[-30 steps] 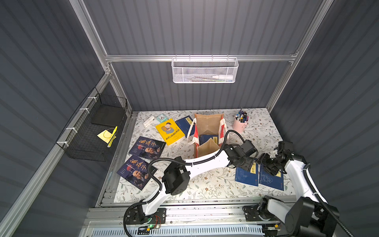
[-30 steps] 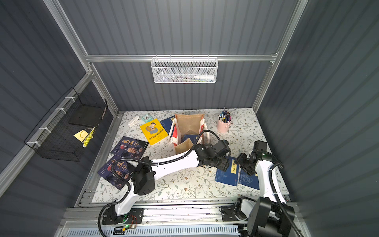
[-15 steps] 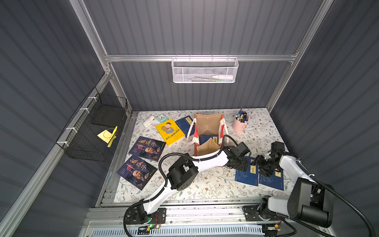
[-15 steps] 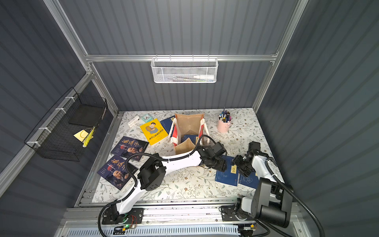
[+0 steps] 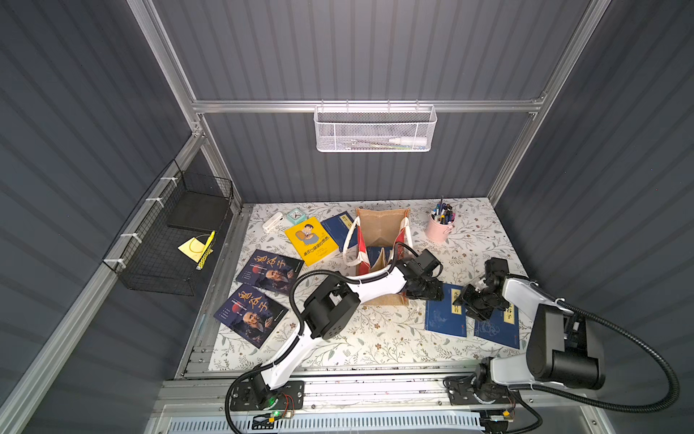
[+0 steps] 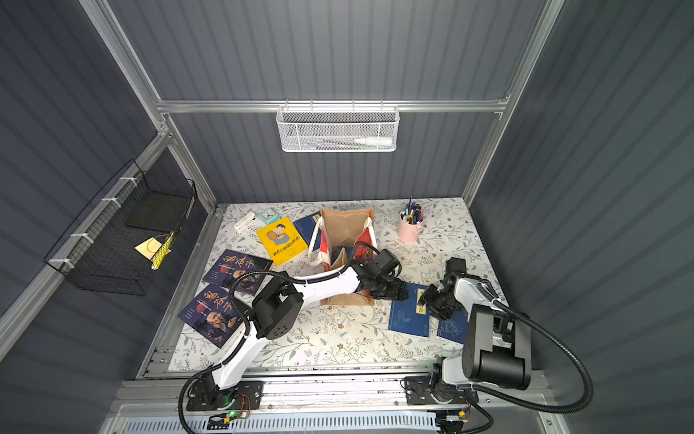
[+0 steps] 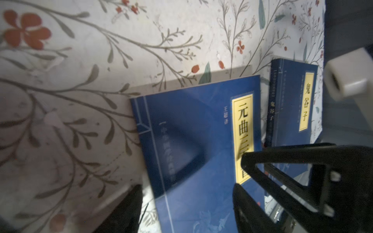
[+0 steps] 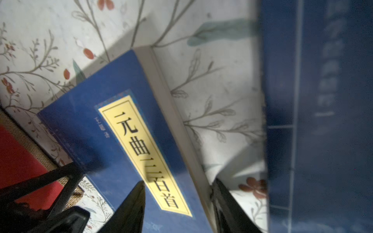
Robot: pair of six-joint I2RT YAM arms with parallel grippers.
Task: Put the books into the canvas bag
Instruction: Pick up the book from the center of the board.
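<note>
A blue book [image 5: 445, 317] with a yellow title label lies right of the canvas bag [image 5: 381, 225], its page edge raised off the table. My right gripper [image 8: 178, 185] is open astride that edge, one finger on the cover [image 8: 101, 131] and one against the pages. My left gripper [image 7: 186, 193] stands open over the book's [image 7: 191, 131] opposite corner. A second blue book [image 5: 497, 327] lies just to the right. The yellow cartoon book [image 5: 311, 240], two navy books [image 5: 270, 270] [image 5: 251, 313] and another blue book [image 5: 338, 229] lie left of the bag. One blue book [image 5: 375, 253] is inside it.
A pink pen cup [image 5: 439, 229] stands right of the bag. A small clock [image 5: 296, 215] and a white item [image 5: 272, 221] sit at the back left. A black wire basket [image 5: 150, 263] on the left wall holds a yellow pad [image 5: 193, 248]. A white mesh basket [image 5: 375, 129] hangs on the back wall.
Both grippers have come down and a little leftward onto the blue book. The right gripper's jaws have narrowed around its page edge. The book has shifted slightly left, toward the bag.
</note>
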